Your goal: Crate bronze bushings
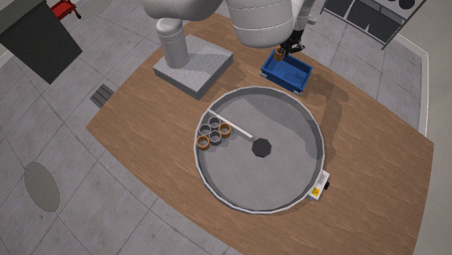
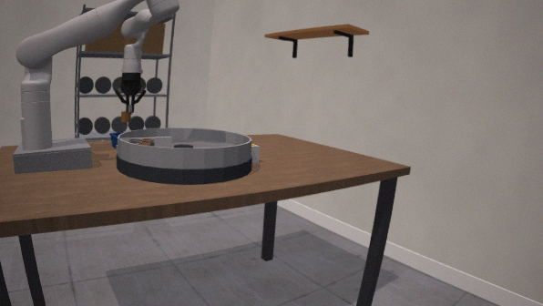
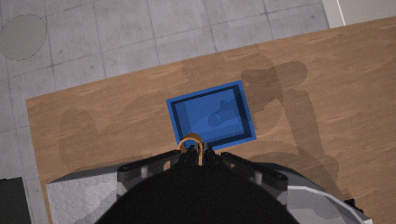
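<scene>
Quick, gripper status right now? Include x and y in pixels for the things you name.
Gripper (image 1: 285,51) (image 2: 130,109) (image 3: 200,148): closed, holding a bronze bushing (image 1: 278,55) (image 2: 126,117) (image 3: 189,137) by its wall, up above the blue crate (image 1: 306,79) (image 2: 114,140) (image 3: 249,111).

The surface is a brown wood-grained table (image 1: 152,152) (image 2: 205,191) (image 3: 125,120) with dark legs. Directly on it stand a round grey high-walled turning table with a dark base (image 1: 262,212) (image 2: 182,157) (image 3: 320,192), a rectangular blue crate (image 1: 284,81) (image 2: 114,140) (image 3: 172,120) near it, and a grey stone-like block (image 1: 205,72) (image 2: 52,159) (image 3: 75,195). Crate and block stand apart. A small white box with a yellow label (image 1: 319,186) (image 2: 255,154) sits against the turning table's outer wall.
</scene>
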{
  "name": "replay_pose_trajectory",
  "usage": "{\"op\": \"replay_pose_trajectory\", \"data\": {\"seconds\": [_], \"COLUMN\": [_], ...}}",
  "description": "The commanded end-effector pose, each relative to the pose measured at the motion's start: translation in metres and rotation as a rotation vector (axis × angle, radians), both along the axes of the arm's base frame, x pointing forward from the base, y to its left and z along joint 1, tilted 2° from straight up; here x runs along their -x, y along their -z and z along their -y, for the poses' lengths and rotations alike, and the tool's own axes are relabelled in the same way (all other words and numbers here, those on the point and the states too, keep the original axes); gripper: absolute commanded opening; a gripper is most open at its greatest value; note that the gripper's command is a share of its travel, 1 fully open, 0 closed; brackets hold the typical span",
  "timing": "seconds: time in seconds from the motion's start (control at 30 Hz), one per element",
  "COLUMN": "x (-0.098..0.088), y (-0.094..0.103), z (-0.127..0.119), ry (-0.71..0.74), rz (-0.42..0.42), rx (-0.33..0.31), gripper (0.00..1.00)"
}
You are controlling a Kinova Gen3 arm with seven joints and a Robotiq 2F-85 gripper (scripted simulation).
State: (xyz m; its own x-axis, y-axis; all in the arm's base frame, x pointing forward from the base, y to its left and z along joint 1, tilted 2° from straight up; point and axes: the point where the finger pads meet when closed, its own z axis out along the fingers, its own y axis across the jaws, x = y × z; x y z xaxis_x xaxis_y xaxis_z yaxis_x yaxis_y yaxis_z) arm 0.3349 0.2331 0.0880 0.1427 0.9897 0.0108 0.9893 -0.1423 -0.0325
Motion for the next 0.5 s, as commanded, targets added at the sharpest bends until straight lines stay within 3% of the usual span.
{"op": "replay_pose_trajectory", "data": {"seconds": [0.0,0.47], "x": [0.0018,0.0016], "y": [0.0151,0.0229], "z": [-0.0013,-0.0005], "ry": [0.005,0.000], "rz": [-0.003,-0.003], "rx": [-0.001,0.000], "gripper": [0.00,0.00]}}
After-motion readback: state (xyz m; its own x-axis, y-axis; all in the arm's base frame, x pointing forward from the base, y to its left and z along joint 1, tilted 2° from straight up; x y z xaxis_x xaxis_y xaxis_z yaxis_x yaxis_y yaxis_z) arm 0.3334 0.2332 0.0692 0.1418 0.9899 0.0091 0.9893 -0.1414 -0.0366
